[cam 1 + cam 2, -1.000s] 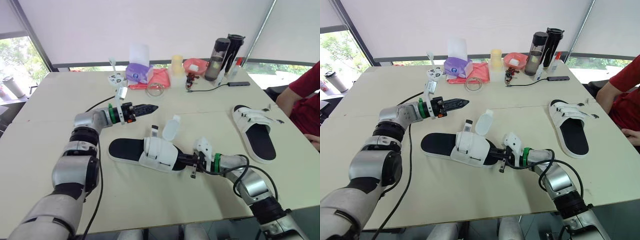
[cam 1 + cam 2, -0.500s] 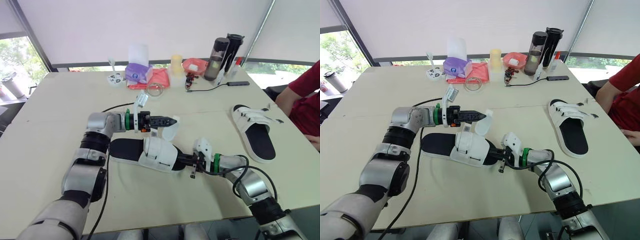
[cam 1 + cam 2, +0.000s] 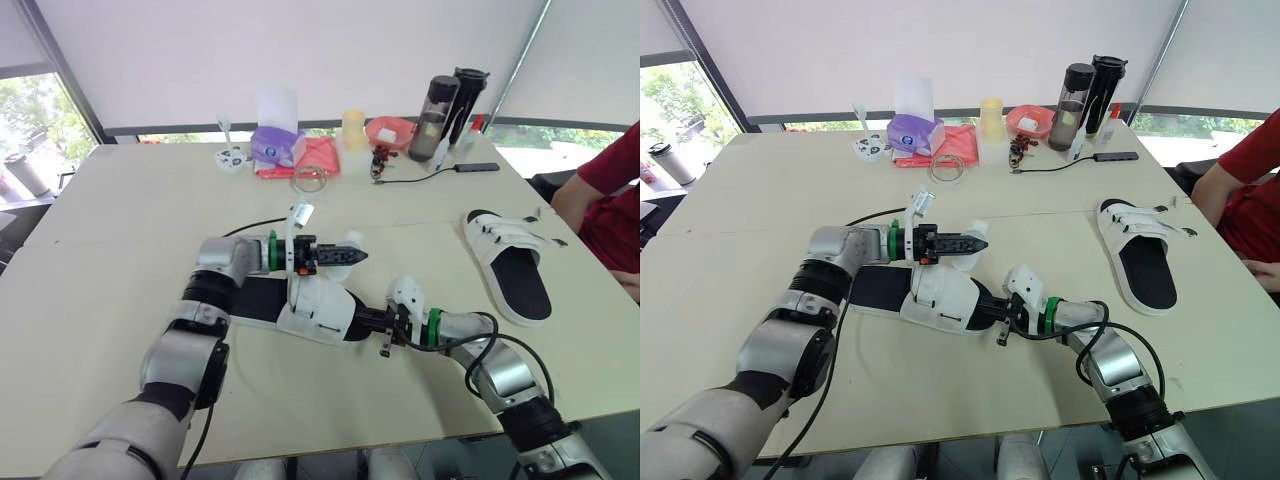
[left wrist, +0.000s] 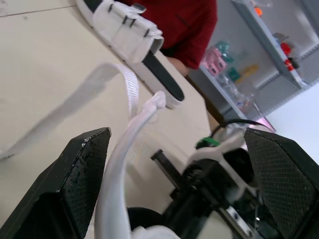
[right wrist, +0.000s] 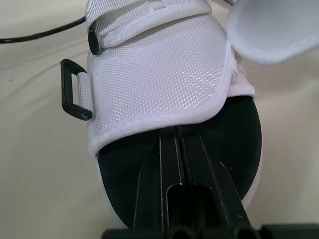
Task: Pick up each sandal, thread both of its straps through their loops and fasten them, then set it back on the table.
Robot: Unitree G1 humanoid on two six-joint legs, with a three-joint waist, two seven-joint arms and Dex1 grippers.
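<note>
Near sandal (image 3: 318, 310): it is lying flat near the middle of the tabletop, a little toward the front edge, with its toe pointing at my right arm.
Loose strap (image 4: 130, 130): it is standing up from the sandal and curling between the fingers of my left gripper.
Left gripper (image 3: 352, 254): I am holding it just above the sandal's straps with the fingers spread wide, gripping nothing. Whether a pad is touching the strap I cannot tell.
Right gripper (image 5: 177, 132): I am keeping the fingers closed together, tips lying on the black footbed just under the white toe band. Whether they are pinching anything I cannot tell.
Black loop (image 5: 75, 89): it is sticking out from the side of the toe band, with no strap through it.
Hidden: my left forearm is covering part of the sandal's heel.
Second sandal (image 3: 512, 262): it is resting near the right edge of the tabletop, well apart from the first, with its straps lying across it.
Table (image 3: 120, 220): pale and matte, it is carrying a purple tissue box (image 3: 278, 145), dark bottles (image 3: 447, 110) and a cable (image 3: 420, 178) along the far edge.
Person: a red sleeve (image 3: 615, 190) is showing at the right edge.
Room: white blinds are hanging behind the table, with green showing through the windows at both sides.
</note>
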